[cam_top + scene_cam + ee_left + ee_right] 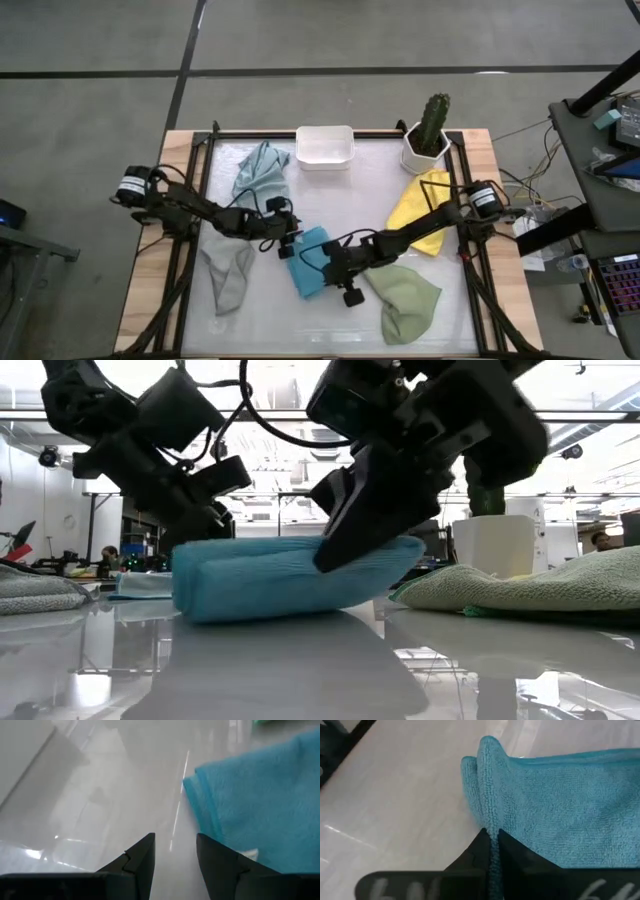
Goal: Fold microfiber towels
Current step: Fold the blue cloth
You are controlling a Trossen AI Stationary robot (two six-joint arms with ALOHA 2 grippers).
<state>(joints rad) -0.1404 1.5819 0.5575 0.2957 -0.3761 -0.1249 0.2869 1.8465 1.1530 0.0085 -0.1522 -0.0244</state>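
Observation:
The bright blue towel (310,262) lies in a doubled-over bundle at the table's middle, its underside on the table. My right gripper (492,839) is shut on it, reaching in from the right. My left gripper (175,851) stands open and low just off the towel's left edge (197,795), with only bare table between its fingers. Around them lie a pale blue-grey towel (262,170), a grey towel (228,275), a sage green towel (405,300) and a yellow towel (420,212). My right gripper pinches a raised fold of the blue towel (489,812) between its two fingers, at the towel's right part. The fingers slant down from the table's right side. The pinched ridge stands up a little, while the rest of the towel (260,580) lies on the table.
A white tub (325,146) and a potted cactus (430,140) stand at the far edge. The green towel (530,585) lies close beside the right arm. A dark frame (200,180) runs round the table top.

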